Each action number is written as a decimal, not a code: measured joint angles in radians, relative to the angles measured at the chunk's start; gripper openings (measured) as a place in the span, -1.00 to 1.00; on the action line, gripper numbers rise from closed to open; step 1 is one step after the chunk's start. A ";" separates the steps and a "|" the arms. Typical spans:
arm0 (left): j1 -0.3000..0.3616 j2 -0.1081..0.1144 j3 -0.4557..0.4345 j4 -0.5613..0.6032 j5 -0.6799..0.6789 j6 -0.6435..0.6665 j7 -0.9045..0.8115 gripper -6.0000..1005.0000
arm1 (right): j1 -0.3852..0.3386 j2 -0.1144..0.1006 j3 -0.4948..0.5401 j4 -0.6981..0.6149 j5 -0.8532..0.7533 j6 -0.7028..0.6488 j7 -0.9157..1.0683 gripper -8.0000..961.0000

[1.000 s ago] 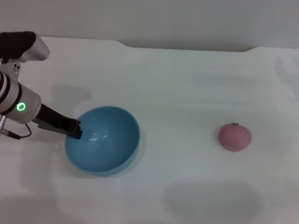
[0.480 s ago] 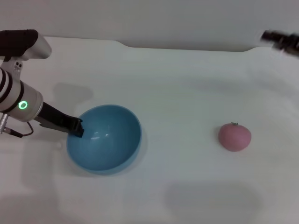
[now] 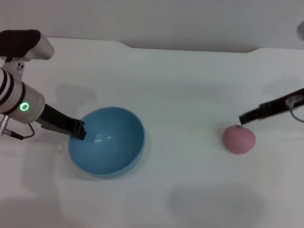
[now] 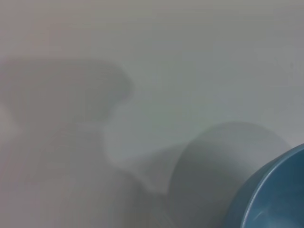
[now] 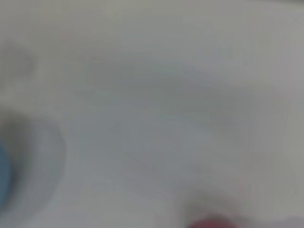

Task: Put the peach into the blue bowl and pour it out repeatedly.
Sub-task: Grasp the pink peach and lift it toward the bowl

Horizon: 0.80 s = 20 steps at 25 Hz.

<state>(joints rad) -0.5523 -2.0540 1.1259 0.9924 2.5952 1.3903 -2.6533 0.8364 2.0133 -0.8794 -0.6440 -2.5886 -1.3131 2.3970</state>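
Observation:
The blue bowl [image 3: 107,142] stands upright on the white table at the left. My left gripper [image 3: 78,130] is at its left rim, shut on the rim. The bowl's edge also shows in the left wrist view [image 4: 280,194]. The peach [image 3: 239,139], pink with a small dark stem, lies on the table at the right, well apart from the bowl. My right gripper [image 3: 244,117] reaches in from the right edge, its tip just above the peach's top. A blurred pink patch of the peach [image 5: 209,222] shows in the right wrist view.
The white table [image 3: 180,85] spreads wide between bowl and peach. Its back edge runs along the top of the head view, with a step near the middle. My left arm's body [image 3: 19,102] with a green light is at the far left.
My right arm has come into view from the upper right and dropped down to the peach. The bowl and left gripper have shifted slightly to the right. The peach has not moved.

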 joint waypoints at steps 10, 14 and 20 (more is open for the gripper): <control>0.001 -0.001 0.007 0.000 -0.001 0.000 0.002 -0.99 | 0.018 0.058 -0.142 0.015 -0.085 0.052 0.022 0.32; 0.000 -0.002 0.011 0.002 -0.003 0.000 0.003 -0.99 | 0.018 0.061 -0.183 0.046 -0.086 0.110 0.023 0.32; -0.007 -0.002 0.014 0.004 -0.005 0.002 0.003 -0.99 | 0.005 0.061 -0.219 0.037 -0.081 0.127 0.004 0.32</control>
<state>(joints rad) -0.5593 -2.0555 1.1397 0.9967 2.5905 1.3923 -2.6507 0.8412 2.0746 -1.0979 -0.6069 -2.6700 -1.1857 2.4006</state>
